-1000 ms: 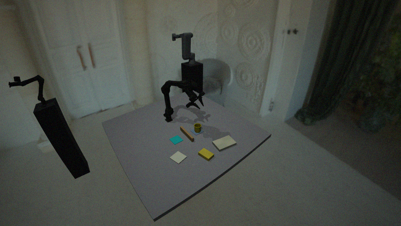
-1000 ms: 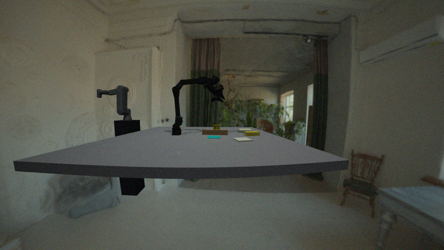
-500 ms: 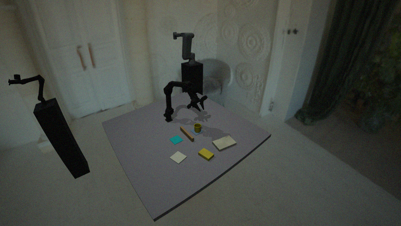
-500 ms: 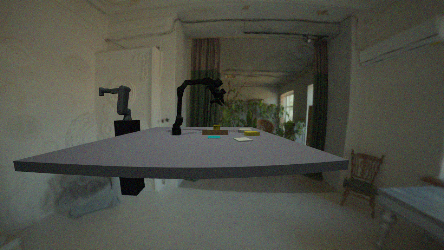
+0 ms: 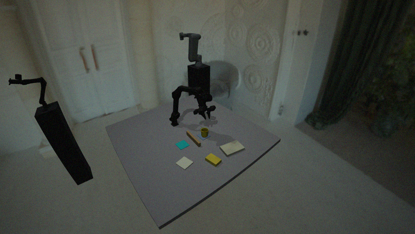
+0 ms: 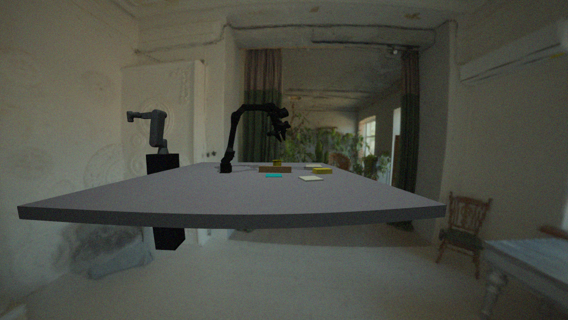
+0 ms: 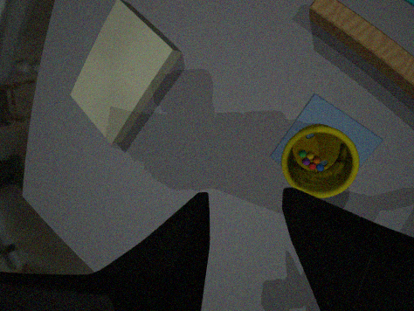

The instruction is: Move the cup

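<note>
Carved plaster walls and a dark green curtain (image 5: 337,63) (image 6: 262,111) surround the grey counter (image 5: 150,180) (image 6: 222,194) (image 7: 244,65). Seen from the top view, its right corner points toward the curtain side and its nearest corner toward the bottom of the view. Between the black arm's base and that right corner, the yellow cup (image 5: 204,133) (image 6: 277,162) (image 7: 320,185) stands upright on a blue pad (image 5: 200,136) (image 7: 320,109), with several coloured marbles (image 7: 313,162) inside. Above the counter, well up from the cup, hangs the hand (image 5: 207,118) (image 6: 282,140) (image 7: 245,200), pointing down, its fingers spread partway with nothing between them. Beside the blue pad lies a wooden bar (image 5: 193,138) (image 6: 275,169) (image 7: 367,41), and on the bar's other side a teal pad (image 5: 182,144) (image 6: 273,175). Toward the lower right edge in the top view lie a thick cream block (image 5: 232,148) (image 6: 313,166) (image 7: 127,70) and a smaller yellow block (image 5: 213,159) (image 6: 322,171). Nearer the bottom corner, a thin cream square (image 5: 184,162) (image 6: 310,178) lies flat.

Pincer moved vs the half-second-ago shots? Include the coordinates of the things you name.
Yes: in the exterior view, the open pincer (image 5: 207,118) (image 6: 282,140) (image 7: 245,200) is lower, closer to the yellow cup (image 5: 204,133) (image 6: 277,163) (image 7: 320,181), which hasn't moved.
</note>
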{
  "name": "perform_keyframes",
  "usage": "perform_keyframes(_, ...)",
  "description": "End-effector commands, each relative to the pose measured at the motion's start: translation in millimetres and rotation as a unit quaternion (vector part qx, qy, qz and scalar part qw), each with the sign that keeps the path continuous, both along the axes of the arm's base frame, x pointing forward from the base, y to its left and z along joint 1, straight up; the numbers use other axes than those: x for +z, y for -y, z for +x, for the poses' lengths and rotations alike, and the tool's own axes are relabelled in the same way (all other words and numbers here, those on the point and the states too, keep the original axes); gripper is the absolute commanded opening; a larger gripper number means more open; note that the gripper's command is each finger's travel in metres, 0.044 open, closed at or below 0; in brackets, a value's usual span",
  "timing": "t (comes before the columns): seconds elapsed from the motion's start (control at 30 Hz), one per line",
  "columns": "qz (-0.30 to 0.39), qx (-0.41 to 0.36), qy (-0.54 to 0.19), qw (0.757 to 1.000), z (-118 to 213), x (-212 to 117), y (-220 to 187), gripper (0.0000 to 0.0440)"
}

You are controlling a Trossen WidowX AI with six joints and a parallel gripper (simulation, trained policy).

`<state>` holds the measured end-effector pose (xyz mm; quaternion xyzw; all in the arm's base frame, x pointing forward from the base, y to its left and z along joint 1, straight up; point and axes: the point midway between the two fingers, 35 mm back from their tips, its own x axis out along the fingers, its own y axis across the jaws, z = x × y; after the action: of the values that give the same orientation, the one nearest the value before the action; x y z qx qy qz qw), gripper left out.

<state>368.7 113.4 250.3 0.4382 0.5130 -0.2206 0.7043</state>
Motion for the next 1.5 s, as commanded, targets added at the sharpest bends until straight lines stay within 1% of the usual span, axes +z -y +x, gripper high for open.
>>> perform_keyframes(0.0,-0.012,-0.010,-0.037,0.999,-3.9,-14.3,1.4,0.0158)
perform_keyframes(0.43,-0.052,-0.027,-0.140,0.988,-21.8,-51.8,6.7,0.0169)
perform_keyframes(0.63,-0.071,-0.038,-0.176,0.981,-28.5,-67.7,8.8,0.0174)
perform_keyframes(1.0,-0.096,-0.058,-0.217,0.970,-35.3,-99.1,10.0,0.0186)
perform_keyframes(1.47,-0.119,-0.062,-0.245,0.960,-39.2,-141.6,10.7,0.0205)
